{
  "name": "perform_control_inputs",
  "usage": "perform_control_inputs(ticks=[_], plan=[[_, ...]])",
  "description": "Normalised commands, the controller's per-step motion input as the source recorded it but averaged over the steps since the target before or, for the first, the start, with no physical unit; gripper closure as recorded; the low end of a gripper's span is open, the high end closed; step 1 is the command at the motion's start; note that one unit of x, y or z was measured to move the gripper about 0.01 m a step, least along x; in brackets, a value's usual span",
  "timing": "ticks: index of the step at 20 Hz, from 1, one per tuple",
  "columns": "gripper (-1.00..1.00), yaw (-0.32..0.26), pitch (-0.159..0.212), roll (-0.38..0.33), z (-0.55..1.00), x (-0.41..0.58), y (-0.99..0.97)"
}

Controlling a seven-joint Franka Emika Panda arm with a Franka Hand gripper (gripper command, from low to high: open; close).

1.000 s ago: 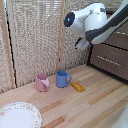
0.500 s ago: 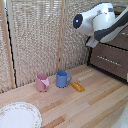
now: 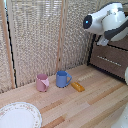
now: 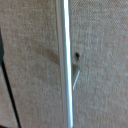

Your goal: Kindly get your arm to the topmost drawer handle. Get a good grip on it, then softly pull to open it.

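Note:
My white arm (image 3: 112, 20), with its dark round cap (image 3: 87, 22), is high at the exterior view's right, in front of the top of the dark brown drawer cabinet (image 3: 114, 64). Its gripper end (image 3: 103, 41) points at the cabinet's upper front; the fingers are hidden, so I cannot tell whether they are open or shut. The topmost drawer handle is hidden behind the arm in the exterior view. One lower silvery handle bar (image 3: 107, 58) shows. The wrist view shows a thin silvery bar (image 4: 65, 60) very close, running across a brownish textured surface (image 4: 30, 60). A dark fingertip just shows at the left edge there.
On the wooden table (image 3: 95, 107) stand a pink cup (image 3: 42, 82), a blue cup (image 3: 62, 79) and a small orange object (image 3: 77, 86). A patterned white plate (image 3: 17, 116) lies at the front left. A woven screen (image 3: 40, 35) stands behind.
The arm has moved toward the exterior view's right, closer to the cabinet's upper front. The cups, orange object and plate have not moved.

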Motion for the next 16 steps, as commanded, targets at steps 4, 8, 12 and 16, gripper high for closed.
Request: perform_control_inputs(ticks=[4,8,12,16], plan=[[-1.0,0.128,0.124,0.01,0.0,0.133,-0.63],[1.0,0.053,0.023,0.0,0.0,0.028,-0.5],[1.0,0.001,0.0,0.0,0.0,0.0,-0.1],[1.0,-0.015,0.0,0.0,-0.02,-0.015,0.17]])
